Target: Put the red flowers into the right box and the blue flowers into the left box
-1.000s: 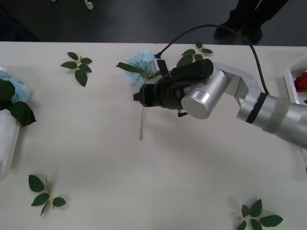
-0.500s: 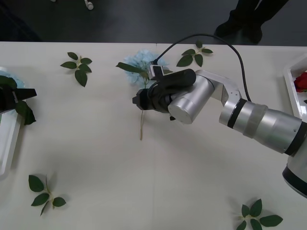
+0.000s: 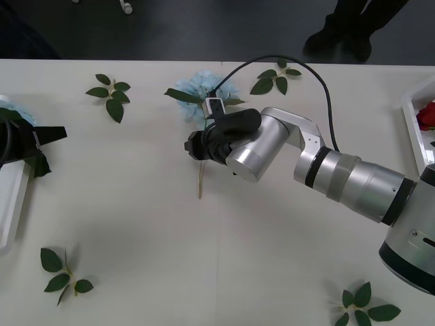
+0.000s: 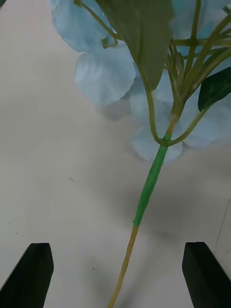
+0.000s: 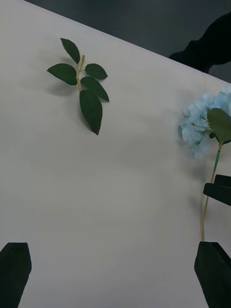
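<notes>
Since the earlier frame, the right gripper (image 3: 194, 147) has been carried lower along one blue flower (image 3: 204, 88) lying on the bench (image 3: 204, 258); its fingers (image 4: 29, 274) are spread wide astride the stem, holding nothing. Left of the flower, the left gripper (image 3: 58, 134) is moving open by the left box (image 3: 10, 204). Four leaf sprigs (image 3: 111, 95) are counted around open bench.

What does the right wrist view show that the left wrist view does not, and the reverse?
Only the right wrist view: the right gripper open, its fingers either side of the blue flower's stem, near the green wrapping.

Only the left wrist view: a leaf sprig, the open left gripper, and the table's far edge.

Both: that same blue flower lying on the white table.
</notes>
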Controlling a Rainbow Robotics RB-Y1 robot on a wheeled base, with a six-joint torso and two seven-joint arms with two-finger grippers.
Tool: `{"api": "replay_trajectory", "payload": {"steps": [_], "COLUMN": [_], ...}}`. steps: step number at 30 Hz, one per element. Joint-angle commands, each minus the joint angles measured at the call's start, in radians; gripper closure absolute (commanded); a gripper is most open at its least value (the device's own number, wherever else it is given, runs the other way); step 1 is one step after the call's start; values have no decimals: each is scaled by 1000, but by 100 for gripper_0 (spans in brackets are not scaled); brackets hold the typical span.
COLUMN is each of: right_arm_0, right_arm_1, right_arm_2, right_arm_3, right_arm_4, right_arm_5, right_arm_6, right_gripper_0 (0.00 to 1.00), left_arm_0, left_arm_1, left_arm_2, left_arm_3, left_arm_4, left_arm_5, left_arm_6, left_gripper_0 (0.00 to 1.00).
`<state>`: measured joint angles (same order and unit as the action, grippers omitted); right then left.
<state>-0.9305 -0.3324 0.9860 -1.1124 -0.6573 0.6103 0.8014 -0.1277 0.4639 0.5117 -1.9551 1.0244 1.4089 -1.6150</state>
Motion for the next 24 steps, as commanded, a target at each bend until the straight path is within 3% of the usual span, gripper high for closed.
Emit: {"api": "replay_trajectory", "payload": {"steps": [1,13,14,15,16,17,18,24], "right_arm_0": [-40,-40,-40,-40,-40,-40,-40,-39], "right_arm_1": [26,85,85,85,85,85,85,84], "right_arm_2": [-12,-10,-12,-12,-12,-12,-12,-12], "right_arm_3": [14,135,135,135,135,135,135,135], "right_arm_4": [15,41,41,41,41,39,39,36], "right_arm_5": [-49,-185,-185,-185,-185,-185,-185,-185], "right_arm_6": [-83,-106,-108,-108,-108,-108,-108,-108], "right_gripper_0": [21,21,26,49,62,88,98,100], "left_arm_0": [14,-17,-17,-18,-20,-20,-21,-26], "left_arm_1": [13,7,7,7,7,7,7,7], "left_arm_2": [-25,-88,-90,-90,-90,-90,-90,-88], "left_arm_3": [-38,-54,-54,-54,-54,-54,-54,-54], "left_arm_4": [25,19,23,28,31,40,46,135], "left_arm_5": [2,2,2,2,2,2,2,2], "left_arm_6": [63,93,95,95,95,95,95,73], "left_gripper_0": [0,0,0,0,0,0,0,0]}}
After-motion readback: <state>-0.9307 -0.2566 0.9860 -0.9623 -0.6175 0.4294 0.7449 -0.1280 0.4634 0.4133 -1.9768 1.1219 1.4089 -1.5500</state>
